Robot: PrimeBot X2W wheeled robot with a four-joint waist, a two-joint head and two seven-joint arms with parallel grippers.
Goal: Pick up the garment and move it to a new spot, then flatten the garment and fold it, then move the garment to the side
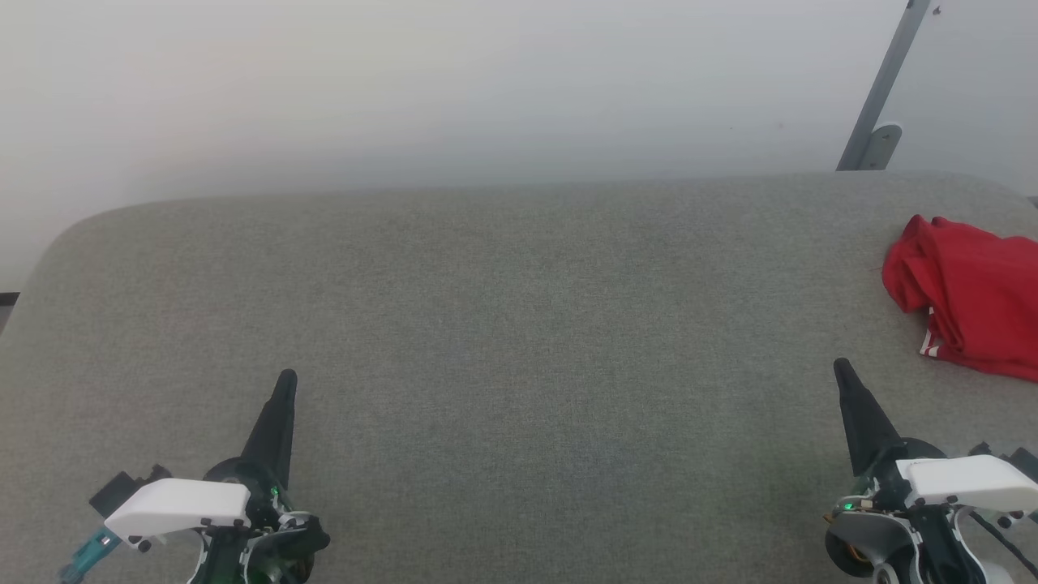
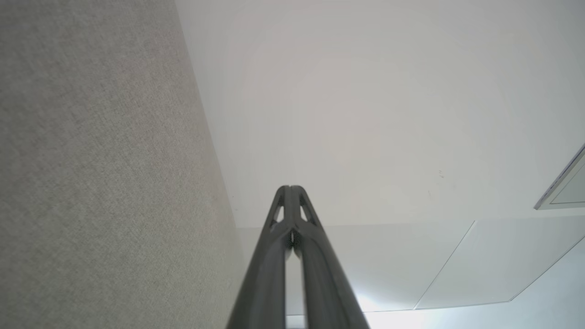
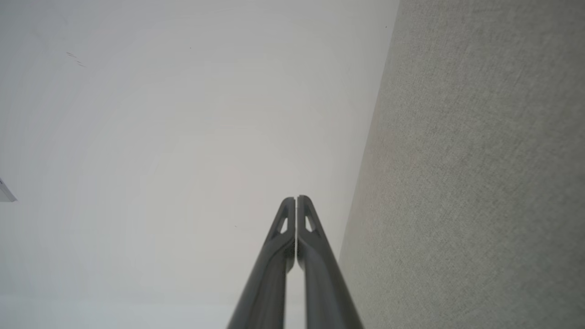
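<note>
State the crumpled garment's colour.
The garment is bright red with white stripe trim at its lower edge; clearest in the head view.

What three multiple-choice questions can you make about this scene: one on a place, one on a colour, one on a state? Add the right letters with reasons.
1. Where on the table does the garment lie? A) its right side B) its middle C) its left side
2. What is its main colour? A) blue B) red C) green
3. How are both arms' jaws? A) wide open B) shut on the garment C) shut, empty
1 A: it lies by the table's right edge in the head view. 2 B: the cloth is bright red. 3 C: both wrist views show them closed on nothing.
</note>
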